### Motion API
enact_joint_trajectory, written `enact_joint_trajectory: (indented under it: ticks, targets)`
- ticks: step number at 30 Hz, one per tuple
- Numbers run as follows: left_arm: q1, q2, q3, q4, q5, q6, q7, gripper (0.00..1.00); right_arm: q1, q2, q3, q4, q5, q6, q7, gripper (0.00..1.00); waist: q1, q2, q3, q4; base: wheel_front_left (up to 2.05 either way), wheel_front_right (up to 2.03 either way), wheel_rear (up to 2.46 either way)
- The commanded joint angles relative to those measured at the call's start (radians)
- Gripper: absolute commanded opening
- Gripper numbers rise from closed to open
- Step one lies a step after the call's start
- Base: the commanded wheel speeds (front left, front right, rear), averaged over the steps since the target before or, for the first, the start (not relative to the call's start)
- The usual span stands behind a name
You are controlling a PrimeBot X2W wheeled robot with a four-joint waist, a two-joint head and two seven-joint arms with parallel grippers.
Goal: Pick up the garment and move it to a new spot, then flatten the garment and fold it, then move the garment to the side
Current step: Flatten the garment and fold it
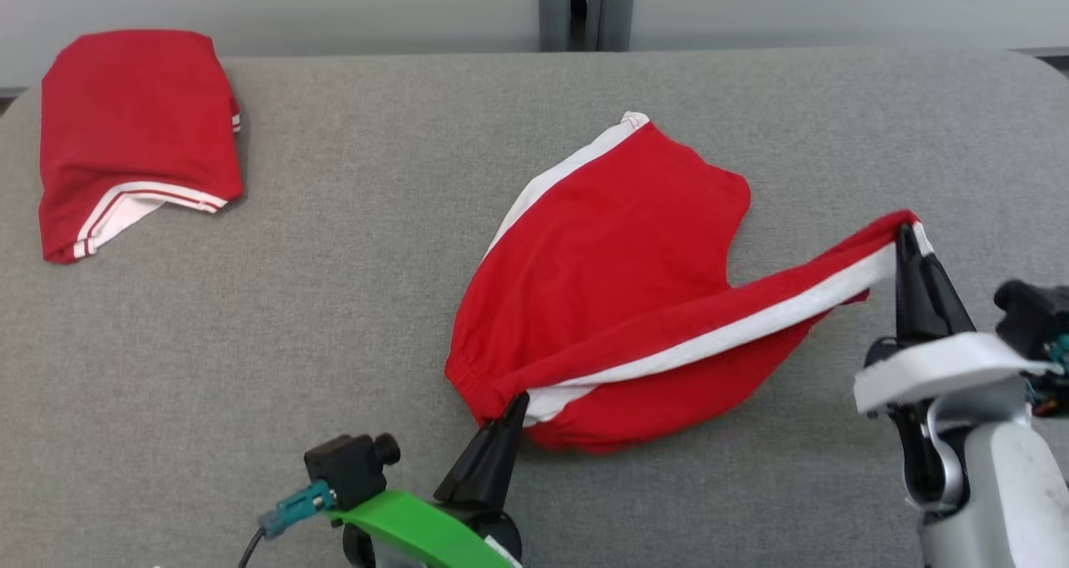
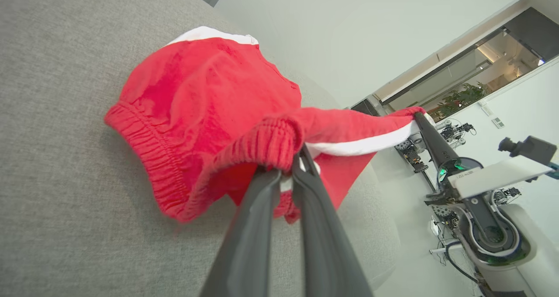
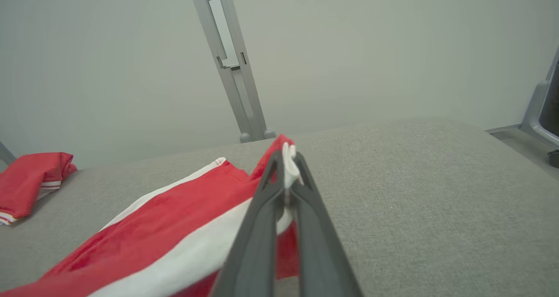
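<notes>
The garment (image 1: 610, 259) is a pair of red shorts with white side stripes, lying partly spread on the grey table (image 1: 376, 301). My left gripper (image 1: 516, 403) is shut on the elastic waistband at the near corner; in the left wrist view the fingers (image 2: 290, 170) pinch the gathered red band of the garment (image 2: 205, 100). My right gripper (image 1: 906, 235) is shut on the hem end of the striped leg, lifted off the table and pulled taut to the right. The right wrist view shows white fabric pinched at the gripper's tip (image 3: 287, 164), with the garment (image 3: 174, 231) trailing down to the left.
A second red garment (image 1: 134, 134), folded, with white trim, lies at the table's far left corner, also in the right wrist view as a folded garment (image 3: 30, 179). A grey stand (image 1: 585, 8) rises behind the table's far edge. Bare grey surface lies between the two garments.
</notes>
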Motion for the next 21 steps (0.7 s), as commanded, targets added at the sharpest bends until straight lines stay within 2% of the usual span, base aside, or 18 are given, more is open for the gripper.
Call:
enact_joint_trajectory:
  ticks: [1,6,9,10,14,21]
  targets:
    - [-0.032,-0.013,0.012,0.020,-0.011,-0.007,-0.006,0.00,-0.054,-0.002,0.010,0.033,-0.020,0.000,0.007,0.00,0.0000,0.0000,0.053,0.041,0.00,0.00,0.00]
    - [-0.091,-0.072,0.057,0.094,-0.062,0.005,-0.006,0.00,-0.257,-0.002,0.064,0.209,-0.100,0.000,0.032,0.00,0.0000,0.0000,0.096,0.076,0.00,0.00,0.00]
    - [-0.117,-0.093,0.078,0.118,-0.090,-0.004,-0.008,0.00,-0.365,-0.003,0.084,0.319,-0.123,0.000,0.038,0.00,0.0000,0.0000,0.118,0.100,0.00,0.00,0.00]
    - [-0.131,-0.106,0.083,0.133,-0.102,-0.008,-0.005,0.00,-0.433,-0.003,0.091,0.391,-0.146,0.000,0.035,0.00,0.0000,0.0000,0.131,0.119,0.00,0.00,0.00]
    - [-0.155,-0.133,0.097,0.171,-0.133,-0.018,-0.012,0.00,-0.555,-0.003,0.077,0.536,-0.193,0.000,0.033,0.00,0.0000,0.0000,0.161,0.154,0.00,0.00,0.00]
    - [-0.205,-0.169,0.115,0.246,-0.214,-0.051,-0.029,0.00,-0.726,-0.004,-0.013,0.751,-0.301,0.000,0.038,0.00,0.0000,0.0000,0.202,0.193,0.00,0.00,0.00]
